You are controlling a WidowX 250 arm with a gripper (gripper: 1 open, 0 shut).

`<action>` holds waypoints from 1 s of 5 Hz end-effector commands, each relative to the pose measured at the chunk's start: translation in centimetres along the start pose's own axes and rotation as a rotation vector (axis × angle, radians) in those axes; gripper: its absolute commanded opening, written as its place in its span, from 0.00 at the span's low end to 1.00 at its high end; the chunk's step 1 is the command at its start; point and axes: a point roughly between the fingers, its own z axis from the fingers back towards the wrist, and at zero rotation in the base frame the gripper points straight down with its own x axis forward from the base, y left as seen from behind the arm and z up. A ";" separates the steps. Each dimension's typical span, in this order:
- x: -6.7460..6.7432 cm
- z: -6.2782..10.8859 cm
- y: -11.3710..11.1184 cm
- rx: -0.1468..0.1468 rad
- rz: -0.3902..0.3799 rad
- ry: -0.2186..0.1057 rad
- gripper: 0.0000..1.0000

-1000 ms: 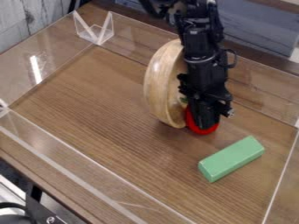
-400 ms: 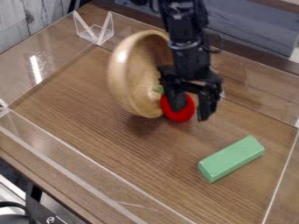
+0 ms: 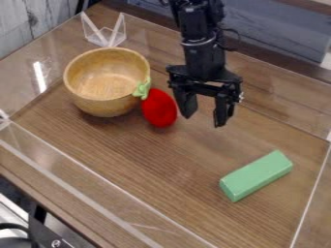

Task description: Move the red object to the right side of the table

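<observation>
The red object point(image 3: 159, 108), a small matte strawberry toy with a green leafy top, lies on the dark wood table point(image 3: 130, 165) near its middle, touching the right side of a wooden bowl point(image 3: 106, 82). My gripper point(image 3: 202, 105) hangs just to the right of the strawberry, pointing down, with its black fingers point(image 3: 218, 108) spread wide and nothing between them. It is apart from the toy.
The wooden bowl sits upright left of centre. A green rectangular block point(image 3: 255, 175) lies at the front right. Clear acrylic walls point(image 3: 58, 58) edge the tabletop, and a clear angled stand point(image 3: 104, 31) sits at the back left.
The gripper opened and let go of the strawberry, then rose and moved back left. The bowl, tipped on its edge before, now sits upright, and the strawberry rests against it.
</observation>
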 end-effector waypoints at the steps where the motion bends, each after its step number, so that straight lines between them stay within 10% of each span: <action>1: 0.3 4.0 1.1 0.014 0.018 -0.095 1.00; 4: -0.2 7.1 6.7 0.043 0.108 -0.162 1.00; 5: -0.7 5.8 6.8 0.057 0.123 -0.159 0.00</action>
